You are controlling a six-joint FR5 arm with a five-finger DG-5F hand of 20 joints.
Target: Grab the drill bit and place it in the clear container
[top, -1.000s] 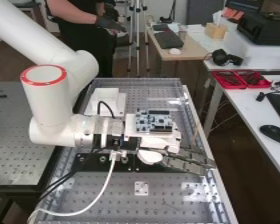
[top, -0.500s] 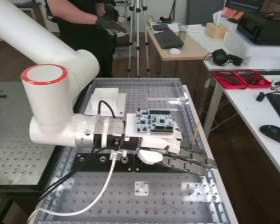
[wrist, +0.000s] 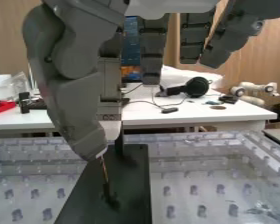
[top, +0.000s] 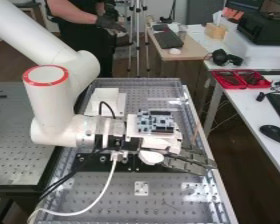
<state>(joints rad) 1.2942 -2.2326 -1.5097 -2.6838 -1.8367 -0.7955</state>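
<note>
In the high view the hand (top: 184,161) is at the clear tray's right side, its fingers pointing right. In the wrist view the hand (wrist: 74,107) hangs over a black plate (wrist: 91,200), thumb and one finger brought together. The thin copper-coloured drill bit (wrist: 105,171) comes out below the thumb tip, its upper part hidden there; the hand appears shut on it. The bit's lower end is at a small black holder on the plate. The clear container (top: 220,204) appears to be the large see-through tray around the plate.
A white block (top: 107,97) and a circuit board (top: 155,121) on the wrist show in the high view. Cables hang over the tray's near left. On the right, a white desk (top: 254,112) carries red bins (top: 240,79). A person stands behind the tray.
The arm and hand have not moved in the high view. The hand's pose there looks the same.
</note>
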